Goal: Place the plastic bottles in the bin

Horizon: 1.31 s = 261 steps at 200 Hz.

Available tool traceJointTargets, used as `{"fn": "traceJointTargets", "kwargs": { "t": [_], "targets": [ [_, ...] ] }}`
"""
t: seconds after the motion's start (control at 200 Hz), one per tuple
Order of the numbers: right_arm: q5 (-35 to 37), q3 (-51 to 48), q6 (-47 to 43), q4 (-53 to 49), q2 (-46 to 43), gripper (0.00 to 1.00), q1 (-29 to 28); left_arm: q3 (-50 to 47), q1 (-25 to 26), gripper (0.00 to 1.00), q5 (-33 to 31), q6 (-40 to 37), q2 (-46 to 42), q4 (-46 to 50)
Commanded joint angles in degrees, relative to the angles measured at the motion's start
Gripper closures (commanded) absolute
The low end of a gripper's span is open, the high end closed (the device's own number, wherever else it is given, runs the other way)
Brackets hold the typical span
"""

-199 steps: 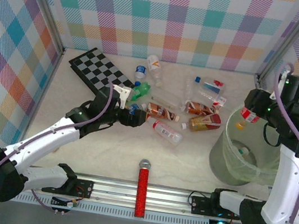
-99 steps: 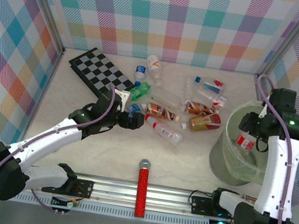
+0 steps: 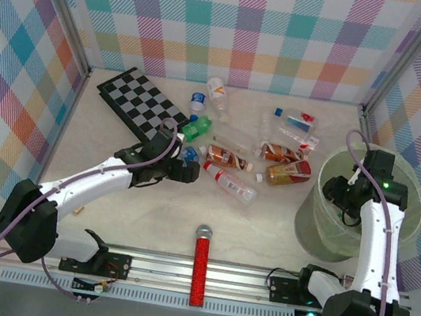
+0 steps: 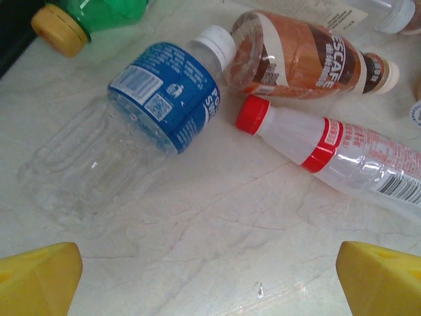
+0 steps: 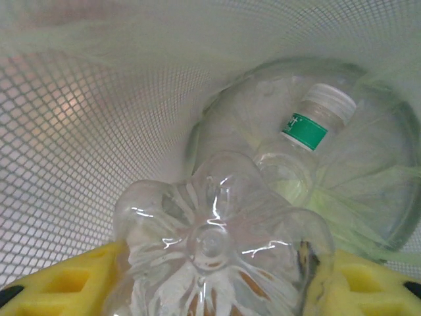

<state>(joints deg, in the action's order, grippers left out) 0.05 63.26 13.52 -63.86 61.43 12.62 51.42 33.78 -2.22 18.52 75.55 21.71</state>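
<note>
Several plastic bottles lie in a loose cluster on the table's far middle. My left gripper stands open just in front of a clear blue-labelled bottle, its yellow fingertips wide apart with bare tabletop between them. Beside that one lie a red-capped bottle, a brown-labelled bottle and a green bottle. My right gripper reaches down inside the bin, shut on a clear bottle whose ribbed base faces the camera. Another bottle with a green label and white cap lies on the bin's bottom.
A black-and-grey checkerboard lies at the far left, close behind my left arm. A red glittery microphone rests near the front rail. More bottles lie between the cluster and the bin. The bin's mesh wall is close around my right gripper.
My right arm has swung down from above the bin's rim and lowered the held bottle inside it. My left gripper has dropped slightly lower beside the blue-labelled bottle, still open.
</note>
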Motion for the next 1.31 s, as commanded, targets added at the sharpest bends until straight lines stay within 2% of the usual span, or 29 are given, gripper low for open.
{"fn": "traceJointTargets", "kwargs": {
  "t": [0.0, 0.07, 0.19, 0.34, 0.505, 0.625, 0.88, 1.05, 1.165, 1.3],
  "targets": [
    [-3.86, -1.7, 2.28, 3.97, 0.03, 0.83, 1.37, 2.87, -1.16, 0.02, 0.06, -2.85, 0.22, 2.6],
    [-5.04, -2.42, 2.17, 4.75, 0.81, 0.78, 2.22, 3.04, -1.53, 0.01, 0.08, -3.31, 0.16, 3.39],
    [-5.59, -3.67, 2.35, 6.0, 0.5, 0.55, 3.16, 2.43, -1.78, 0.01, 0.52, -3.75, -0.03, 2.25],
    [-5.53, -3.12, 2.02, 5.69, -0.59, 0.42, 4.35, 4.26, -1.92, 0.0, 0.2, -5.28, 1.19, 3.15],
    [-6.56, -0.19, -0.03, 3.85, -0.96, 0.19, 7.36, 5.97, -2.23, 0.01, 2.3, -7.96, 2.84, 3.86],
    [-6.91, 2.13, -0.14, 2.24, -1.81, 0.08, 7.66, 8.19, -2.23, 0.0, 2.35, -10.99, 5.47, 6.16],
    [-2.45, 12.62, -1.13, -4.86, -2.29, 0.01, 8.12, 10.87, -3.36, 0.0, 0.02, -17.2, 9.52, 10.71],
    [-5.99, 18.55, -1.71, -7.51, -3.83, 0.01, 8.08, 12.65, -4.38, 0.0, -5.02, -19.75, 13.84, 11.12],
    [-12.15, 20.15, -2.0, -7.96, -5.29, 0.01, 8.08, 13.15, -5.2, 0.0, -5.92, -21.34, 16.7, 9.77],
    [-27.43, 21.45, 0.16, -6.48, -8.27, 0.01, 8.12, 13.93, -5.44, 0.0, -5.93, -23.02, 19.46, 9.2]
  ]
}}
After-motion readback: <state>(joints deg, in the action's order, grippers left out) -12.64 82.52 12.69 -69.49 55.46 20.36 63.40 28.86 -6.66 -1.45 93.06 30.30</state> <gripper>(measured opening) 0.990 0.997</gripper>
